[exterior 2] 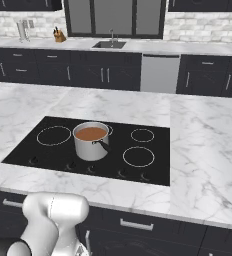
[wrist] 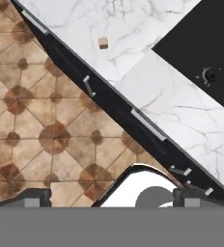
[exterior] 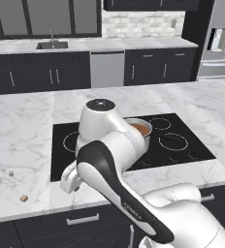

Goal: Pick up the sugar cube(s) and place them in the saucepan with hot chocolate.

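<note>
Saucepan (exterior 2: 91, 142) of hot chocolate (exterior 2: 91, 133) on cooktop (exterior 2: 153, 170); brown cube (exterior: 24, 198), seemingly grey cube (exterior: 10, 173) on counter (exterior: 17, 140); gripper (wrist: 106, 198) fingers spread, empty.

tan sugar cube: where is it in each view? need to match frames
Left base view: tan sugar cube lies lower left on the marble counter, near its front edge.
Right base view: I can't find it.
Hand view: upper middle, on marble near the counter edge.
Shared landmark: the black cooktop.
</note>
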Motion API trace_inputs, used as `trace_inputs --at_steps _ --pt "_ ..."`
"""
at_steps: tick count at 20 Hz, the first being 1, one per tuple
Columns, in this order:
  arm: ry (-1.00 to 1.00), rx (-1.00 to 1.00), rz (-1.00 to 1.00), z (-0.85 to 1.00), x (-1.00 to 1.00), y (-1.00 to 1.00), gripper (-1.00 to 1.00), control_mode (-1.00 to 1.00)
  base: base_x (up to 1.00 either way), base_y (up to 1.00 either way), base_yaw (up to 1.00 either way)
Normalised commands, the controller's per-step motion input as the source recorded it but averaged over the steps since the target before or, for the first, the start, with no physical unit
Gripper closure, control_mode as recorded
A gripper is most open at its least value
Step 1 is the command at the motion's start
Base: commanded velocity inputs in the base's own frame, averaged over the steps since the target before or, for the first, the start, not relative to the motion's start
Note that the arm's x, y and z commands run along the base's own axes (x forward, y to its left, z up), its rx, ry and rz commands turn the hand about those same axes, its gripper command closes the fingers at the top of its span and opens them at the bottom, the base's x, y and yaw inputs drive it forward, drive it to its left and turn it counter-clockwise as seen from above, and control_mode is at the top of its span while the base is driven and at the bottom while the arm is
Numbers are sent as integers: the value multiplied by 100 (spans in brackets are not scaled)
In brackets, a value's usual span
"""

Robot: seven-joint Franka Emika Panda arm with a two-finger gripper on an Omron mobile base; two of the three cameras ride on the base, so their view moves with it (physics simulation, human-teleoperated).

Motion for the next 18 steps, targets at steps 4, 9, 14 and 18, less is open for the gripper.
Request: trace_inputs --at_steps 4,9,14,18 --pt "-1 0 9 -29 0 66 -100 -100 0 0 0" --pt "0 0 1 -44 13 78 -100 -100 0 0 0" --pt "0 13 -17 -71 7 4 -100 -100 0 0 0" --pt "0 21 -29 -74 31 1 -100 -100 0 0 0"
